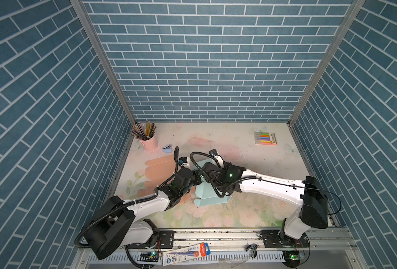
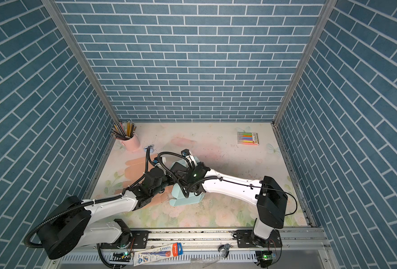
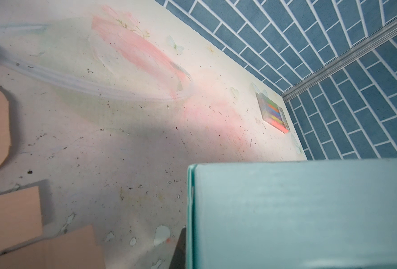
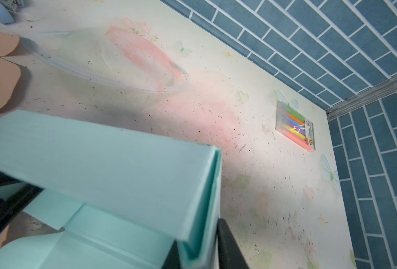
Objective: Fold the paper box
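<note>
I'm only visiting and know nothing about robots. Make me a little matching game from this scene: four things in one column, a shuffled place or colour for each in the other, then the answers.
Things:
1. paper box
2. pencil cup
3. marker pack
4. flat cardboard

Places and colours:
A. far right, lying flat, many colours
B. far left corner, pink
C. centre, mint green
D. left of centre, peach

Pairs: 1-C, 2-B, 3-A, 4-D
</note>
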